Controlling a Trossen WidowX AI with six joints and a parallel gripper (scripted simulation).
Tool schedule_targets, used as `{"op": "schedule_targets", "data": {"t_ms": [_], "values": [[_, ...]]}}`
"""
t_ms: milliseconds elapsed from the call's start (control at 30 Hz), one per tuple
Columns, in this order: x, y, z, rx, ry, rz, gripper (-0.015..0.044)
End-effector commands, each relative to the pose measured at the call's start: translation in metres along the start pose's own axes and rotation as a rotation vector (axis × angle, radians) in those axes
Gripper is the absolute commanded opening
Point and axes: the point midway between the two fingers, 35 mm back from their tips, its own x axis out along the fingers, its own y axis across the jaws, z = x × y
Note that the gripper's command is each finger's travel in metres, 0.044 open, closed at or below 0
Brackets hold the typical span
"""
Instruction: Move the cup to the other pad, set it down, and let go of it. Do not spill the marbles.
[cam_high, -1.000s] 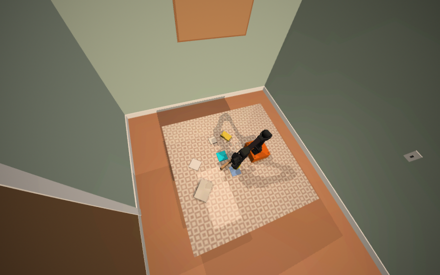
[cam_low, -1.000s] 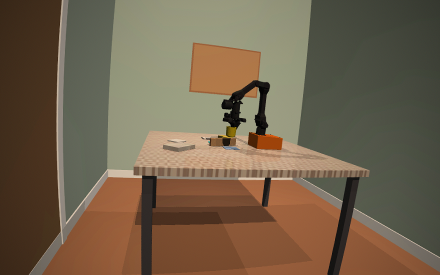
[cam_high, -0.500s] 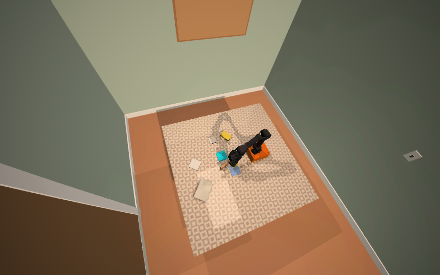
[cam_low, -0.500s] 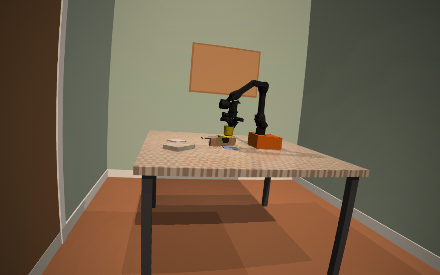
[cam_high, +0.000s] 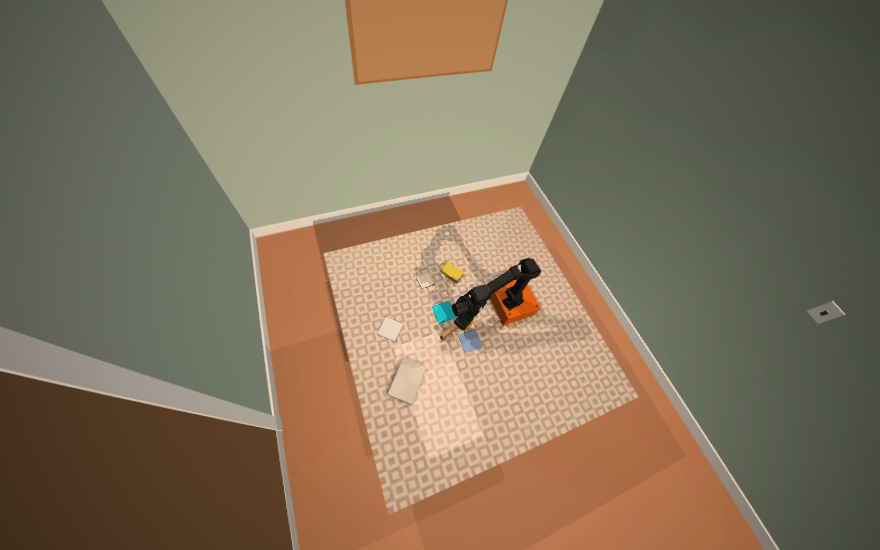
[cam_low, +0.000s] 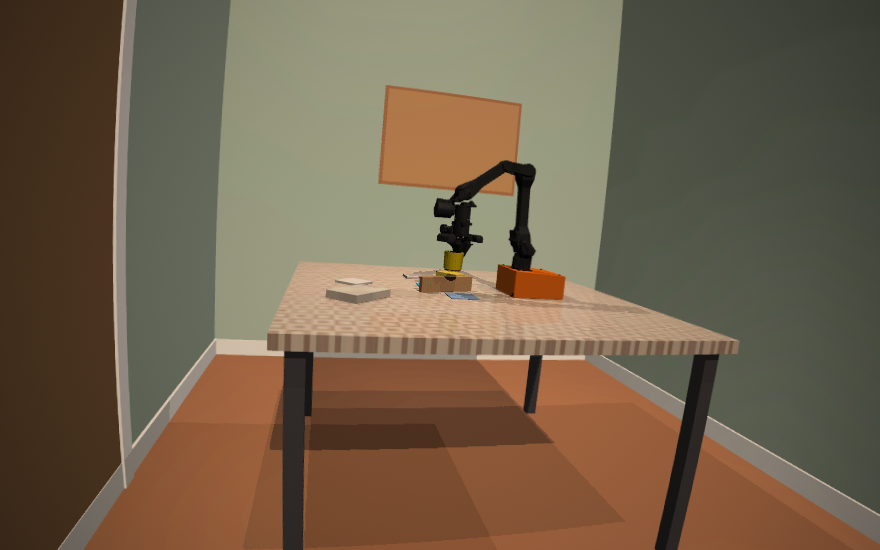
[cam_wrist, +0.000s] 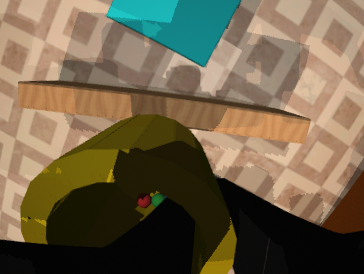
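The yellow cup fills the lower left of the wrist view, in the air, with a red and a green marble visible inside. The gripper is clamped on its rim and holds it above the wooden barrier. The teal pad, at the top of this frame, seems to be the goal; the blue pad lies on the other side. I judge the carry about half done: crossing, lowering and release are left.
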Motion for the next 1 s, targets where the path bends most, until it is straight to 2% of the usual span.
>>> {"op": "schedule_targets", "data": {"t_ms": [0,967], "values": [[-0.001,-0.001,0.011,-0.001,-0.005,0.000,0.0000],[-0.004,-0.013,0.074,0.000,-0.010,-0.001,0.0000]]}}
